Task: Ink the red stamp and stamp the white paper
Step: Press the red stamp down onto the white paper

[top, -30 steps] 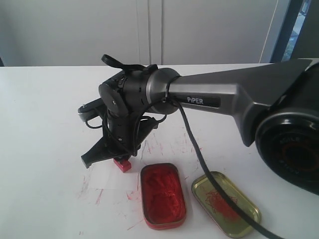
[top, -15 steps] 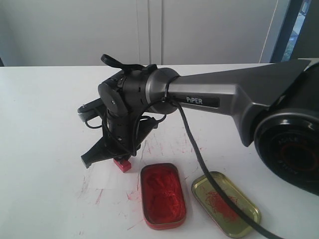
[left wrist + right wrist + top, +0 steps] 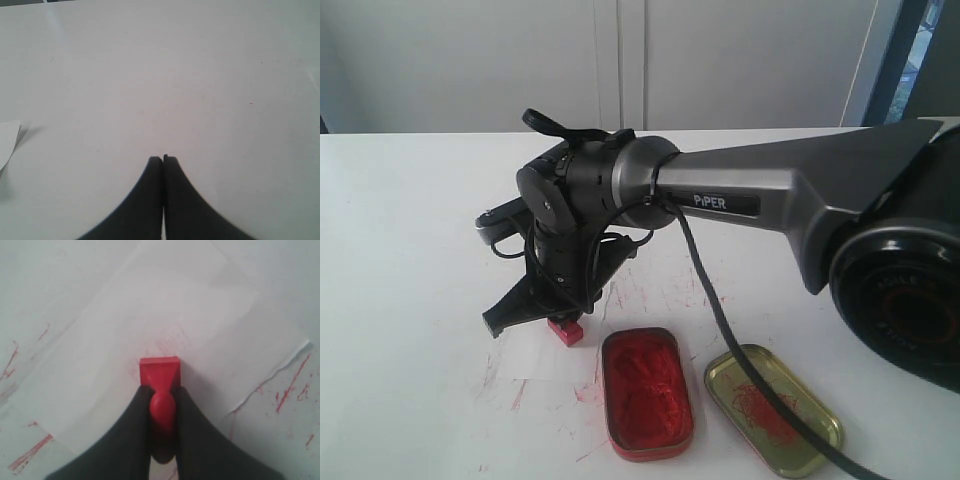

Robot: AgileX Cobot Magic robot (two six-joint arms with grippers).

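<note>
The right arm point(image 3: 790, 195), grey and bulky, fills the right half of the exterior view and carries the only readable writing, "PiPER" point(image 3: 712, 201), in white on a dark strip. Under it lies a white table point(image 3: 400, 250), its far edge meeting a pale panelled wall point(image 3: 720, 60), with a dark frame and a strip of window point(image 3: 930, 40) at the far right. The table's left side is bare and roomy; near the gripper it is streaked with red smears. A gold oblong lid point(image 3: 772, 410) smeared with red lies just beside a red oblong tin point(image 3: 646, 392) of ink paste, both near the front edge. The white paper point(image 3: 125, 315) lies flat beside the tin. The red stamp point(image 3: 159, 372) stands on this paper, base down, and the right gripper point(image 3: 162, 389) has its jaws closed narrowly on the stamp's knob. The left gripper point(image 3: 163, 159) hovers over bare table with its jaws pressed together, holding nothing.
</note>
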